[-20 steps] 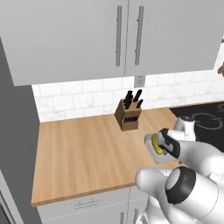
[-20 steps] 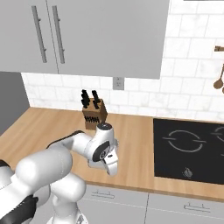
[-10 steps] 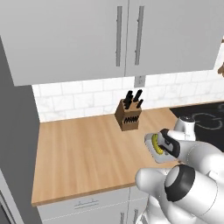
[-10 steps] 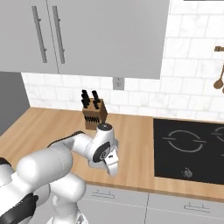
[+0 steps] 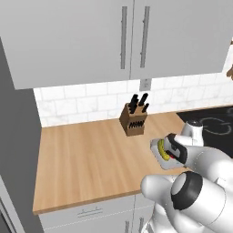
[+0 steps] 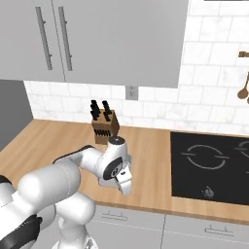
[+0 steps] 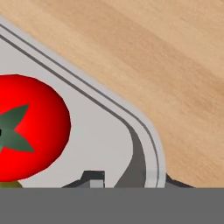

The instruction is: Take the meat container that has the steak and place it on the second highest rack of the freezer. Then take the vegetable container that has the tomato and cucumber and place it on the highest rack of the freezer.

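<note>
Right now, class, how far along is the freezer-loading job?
Done: whether the steak tray is shelved cannot be told. In hand: the claw straddles the rim of the pale grey tray holding the round red tomato, on the wooden counter. Left: lift it to the freezer's highest rack.

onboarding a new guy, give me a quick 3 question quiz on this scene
1. True or false: the tomato lies in a pale tray.
2. What stands on the counter by the wall? A) kettle B) knife block C) toaster
3. Fill in: the pincer sits at the tray's ____.

Key: 1 true. 2 B, the knife block. 3 rim.
</note>
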